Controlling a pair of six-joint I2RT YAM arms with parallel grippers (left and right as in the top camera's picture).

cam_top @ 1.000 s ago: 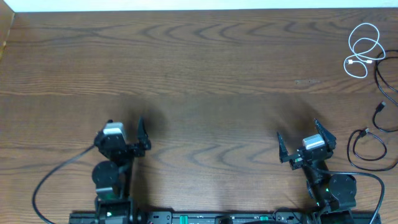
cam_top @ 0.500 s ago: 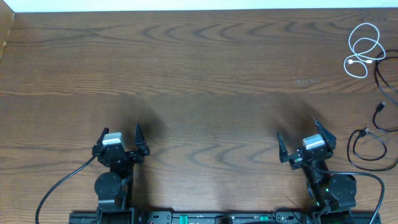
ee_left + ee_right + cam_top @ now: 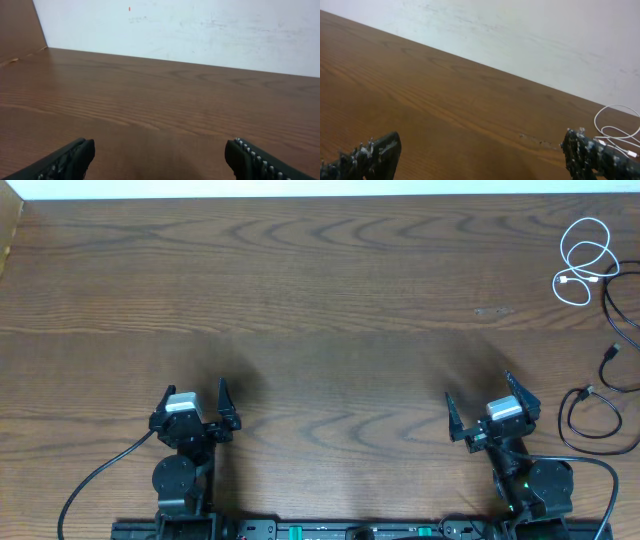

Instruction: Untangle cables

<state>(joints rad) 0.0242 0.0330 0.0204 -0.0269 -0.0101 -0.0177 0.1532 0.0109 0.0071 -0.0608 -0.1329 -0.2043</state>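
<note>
A thin white cable (image 3: 585, 260) lies coiled in loops at the far right of the wooden table; it also shows in the right wrist view (image 3: 617, 134). A thin black cable (image 3: 618, 305) runs along the right edge below it. Another black cable (image 3: 590, 415) lies looped near the right edge, right of my right arm. The white cable and the black one below it overlap. My left gripper (image 3: 192, 392) is open and empty at the front left, its fingers wide in the left wrist view (image 3: 160, 155). My right gripper (image 3: 478, 393) is open and empty at the front right (image 3: 480, 152).
The wooden table (image 3: 320, 310) ends at a white wall along the far side. A thick black arm wire (image 3: 90, 480) curves at the front left, and another (image 3: 600, 470) at the front right. A small scuff mark (image 3: 492, 311) shows on the wood.
My left arm has drawn back toward the front edge and its gripper now faces straight ahead. The right arm and the cables have not moved.
</note>
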